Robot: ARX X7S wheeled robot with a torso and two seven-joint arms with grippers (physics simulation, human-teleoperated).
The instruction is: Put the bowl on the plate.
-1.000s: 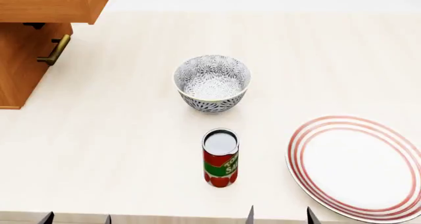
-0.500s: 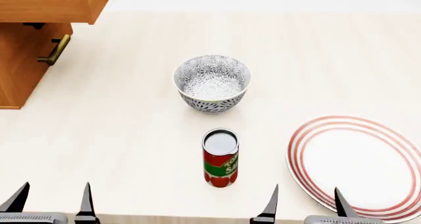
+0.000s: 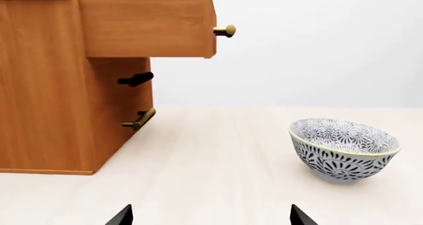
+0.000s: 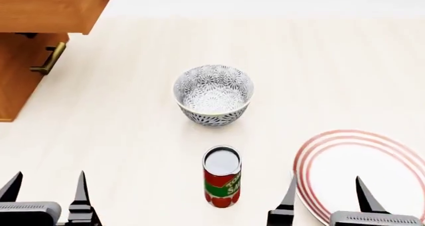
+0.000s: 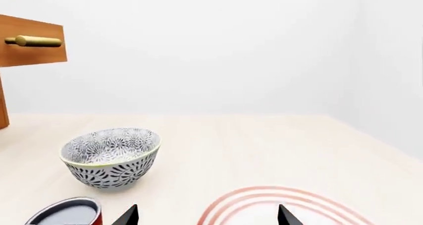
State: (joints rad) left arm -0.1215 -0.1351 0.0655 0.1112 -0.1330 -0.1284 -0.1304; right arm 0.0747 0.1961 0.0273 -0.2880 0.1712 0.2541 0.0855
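Patterned round bowl (image 4: 213, 94); flat ringed plate (image 4: 345, 166).

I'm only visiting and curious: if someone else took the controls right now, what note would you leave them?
Left gripper: open, empty, at the table's near edge.
Right gripper: open, empty, its tips over the near left rim of the plate.
Bowl: upright on the table, mid-table, apart from the plate, untouched.
Can: upright between the bowl and the robot; steer around it.
Done: nothing yet.
Left: grasp the bowl, lift it, set it on the plate.
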